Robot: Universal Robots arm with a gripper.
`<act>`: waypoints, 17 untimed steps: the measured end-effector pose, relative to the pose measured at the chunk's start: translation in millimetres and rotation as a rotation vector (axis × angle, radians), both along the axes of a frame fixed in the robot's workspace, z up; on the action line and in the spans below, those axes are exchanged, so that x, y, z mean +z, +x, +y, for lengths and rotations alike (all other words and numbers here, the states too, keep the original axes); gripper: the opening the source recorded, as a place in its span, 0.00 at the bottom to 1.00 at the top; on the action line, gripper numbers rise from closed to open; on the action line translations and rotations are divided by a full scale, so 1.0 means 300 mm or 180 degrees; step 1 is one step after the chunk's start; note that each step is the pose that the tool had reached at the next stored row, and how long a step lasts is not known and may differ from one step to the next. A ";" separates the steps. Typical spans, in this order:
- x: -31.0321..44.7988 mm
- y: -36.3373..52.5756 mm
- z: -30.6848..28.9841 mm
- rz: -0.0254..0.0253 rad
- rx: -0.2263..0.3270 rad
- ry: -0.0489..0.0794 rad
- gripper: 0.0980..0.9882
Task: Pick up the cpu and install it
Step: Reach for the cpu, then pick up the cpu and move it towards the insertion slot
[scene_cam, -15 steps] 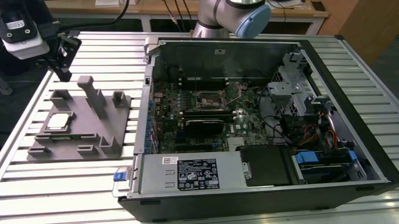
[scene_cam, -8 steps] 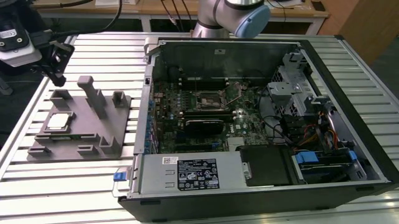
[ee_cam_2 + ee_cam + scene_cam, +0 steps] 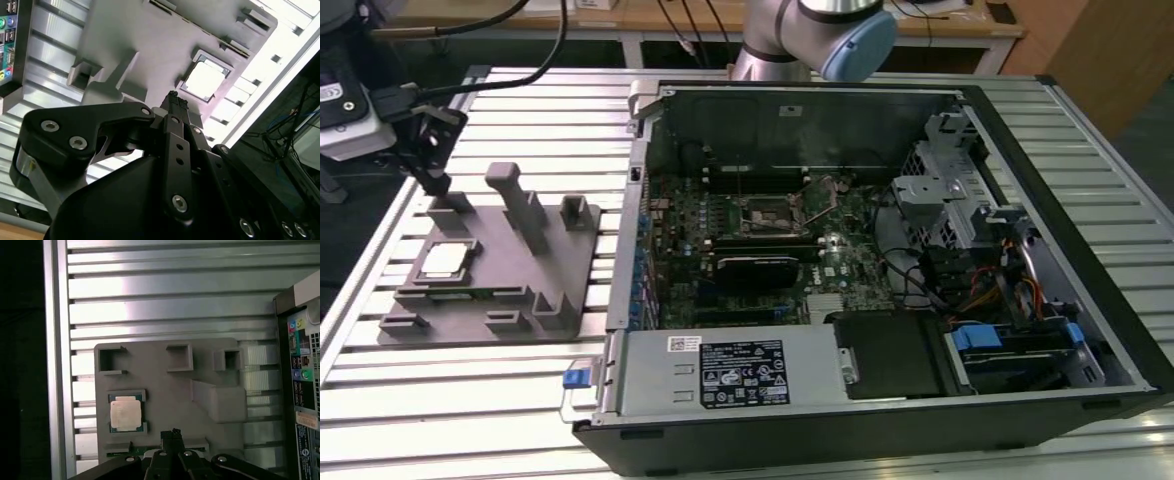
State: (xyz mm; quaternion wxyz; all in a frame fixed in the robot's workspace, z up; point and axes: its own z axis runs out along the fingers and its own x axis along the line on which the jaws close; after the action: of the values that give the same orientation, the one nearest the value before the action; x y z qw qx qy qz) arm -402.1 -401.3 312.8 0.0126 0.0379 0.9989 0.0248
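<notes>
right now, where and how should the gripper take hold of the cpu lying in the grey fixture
Probably by two opposite edges of its thin rim, coming straight down from above. The cpu lies flat, metal top up, in a shallow pocket of the grey fixture; raised lips guard two of its sides, so the other pair looks freer.

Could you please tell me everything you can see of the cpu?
The cpu is a small flat square chip with a pale silvery metal top and a thin darker rim. It lies flat, top up, in a shallow square recess of the grey fixture on the slatted table. The end effector is apart from it, not touching.
</notes>
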 end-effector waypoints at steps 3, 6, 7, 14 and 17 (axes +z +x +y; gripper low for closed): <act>-0.018 -0.012 -0.001 0.0003 0.0000 0.0000 0.01; -0.037 -0.019 -0.003 0.0009 0.0000 0.0000 0.01; -0.043 -0.020 -0.003 0.0012 0.0000 0.0000 0.01; -0.054 -0.026 -0.004 0.0017 0.0000 0.0000 0.01; -0.055 -0.027 -0.004 0.0017 0.0000 0.0000 0.01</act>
State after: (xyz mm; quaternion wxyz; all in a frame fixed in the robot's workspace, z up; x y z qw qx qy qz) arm -410.0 -402.4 296.5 0.0100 0.0380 0.9989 0.0247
